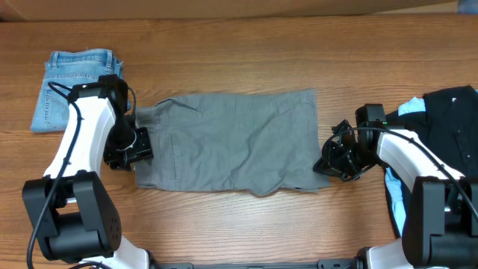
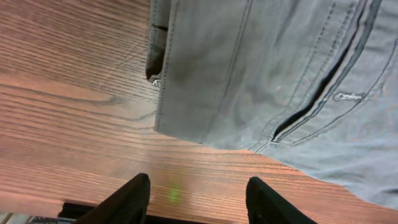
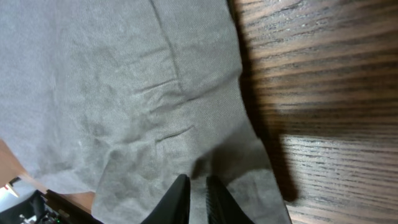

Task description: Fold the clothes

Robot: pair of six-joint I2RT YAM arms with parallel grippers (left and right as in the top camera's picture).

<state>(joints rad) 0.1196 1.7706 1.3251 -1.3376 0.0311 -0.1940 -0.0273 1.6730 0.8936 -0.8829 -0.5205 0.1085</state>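
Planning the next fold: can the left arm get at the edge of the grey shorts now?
Probably yes. The left tool is open over the bare table, and the grey shorts begin just ahead, with nothing between.

So the table (image 1: 239, 67) is reddish-brown wood with a really strong grain, and up close you can see the lines running all across it. Over on the far left there's a pair of light blue denim shorts (image 1: 75, 86), folded flat into a compact block. On the right edge there's a black garment (image 1: 452, 119) in a rumpled heap, partly cut off by the frame. Some pale blue cloth (image 1: 412, 107) pokes out from its left side and shows up again nearer in. A plain tan strip (image 1: 224, 6) runs along the far edge.
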